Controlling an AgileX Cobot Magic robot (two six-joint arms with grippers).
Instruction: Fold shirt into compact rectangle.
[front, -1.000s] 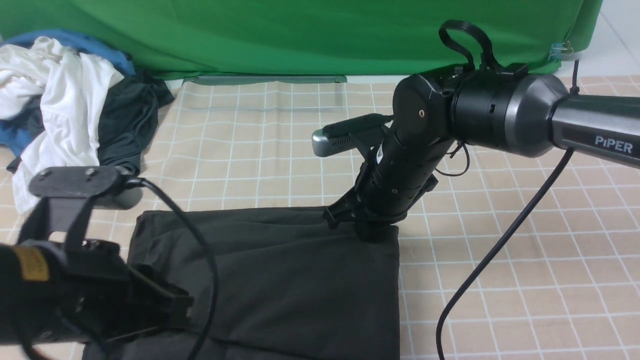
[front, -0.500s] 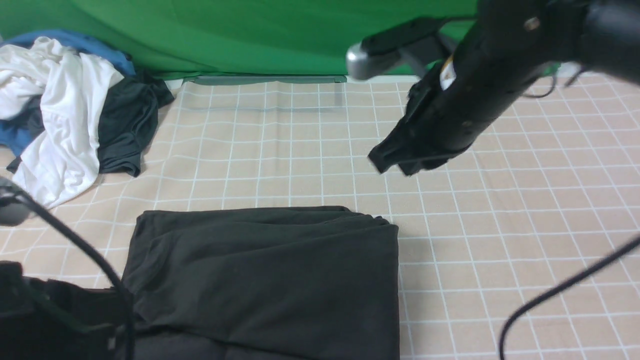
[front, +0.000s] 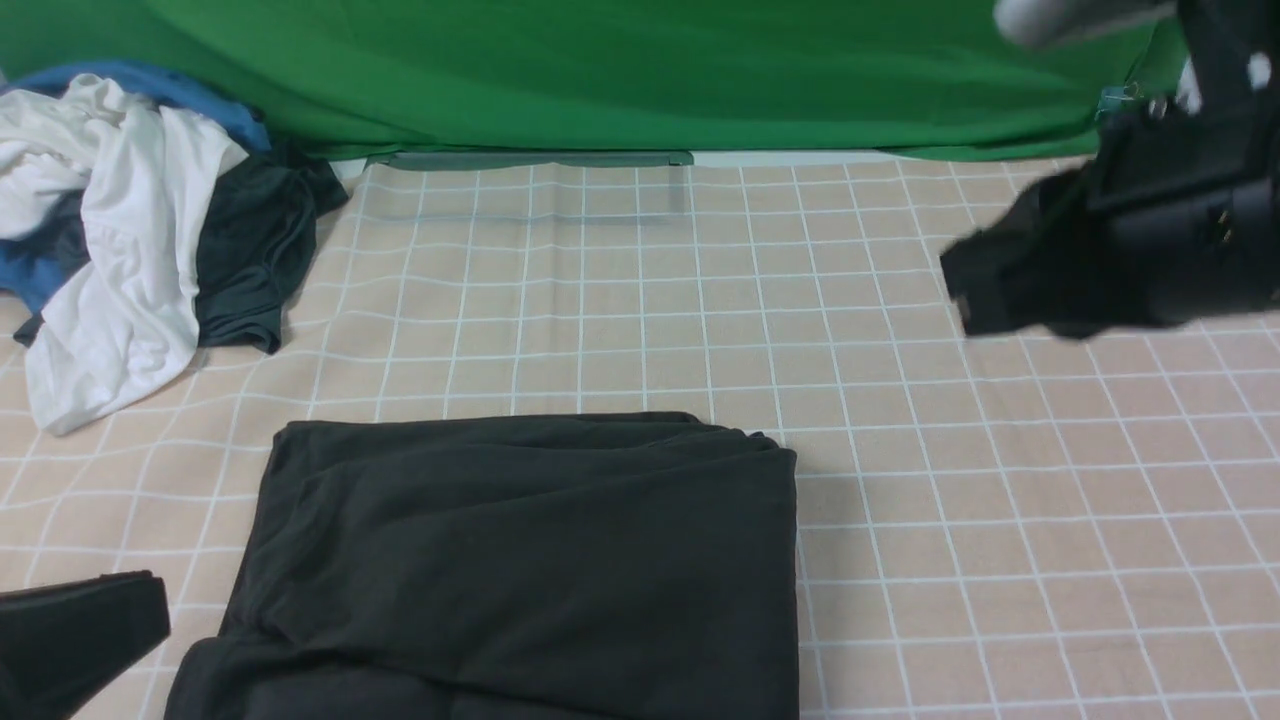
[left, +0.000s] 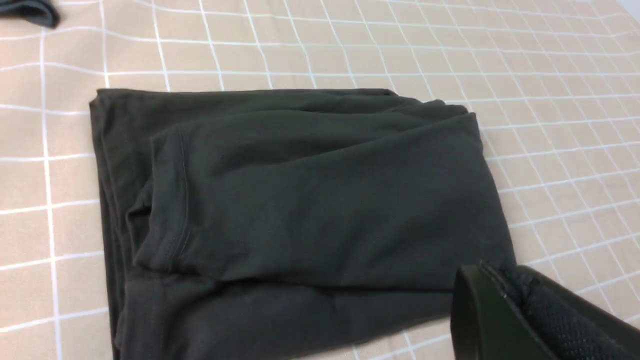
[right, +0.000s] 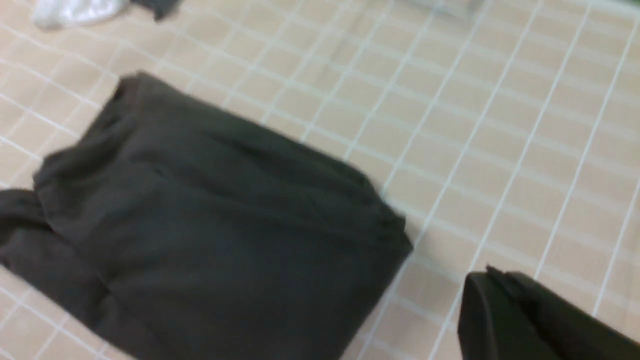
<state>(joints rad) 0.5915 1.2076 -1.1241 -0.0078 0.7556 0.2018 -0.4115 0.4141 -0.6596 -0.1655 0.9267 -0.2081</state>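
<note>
The shirt lies folded into a dark rectangle on the checked cloth near the front, with one sleeve hem showing on top. It also fills the left of the right wrist view. My left gripper is at the lower left corner, off the shirt, shut with nothing held. My right gripper hangs high at the right, well clear of the shirt, jaws shut and empty.
A pile of clothes sits at the back left: a white garment, a dark teal-grey one and a blue one. A green backdrop closes the far side. The checked beige cloth covers the table.
Both arms have pulled away from the shirt: the right one rose and swung to the right, the left one drew back to the lower left corner. The shirt stays folded flat.
</note>
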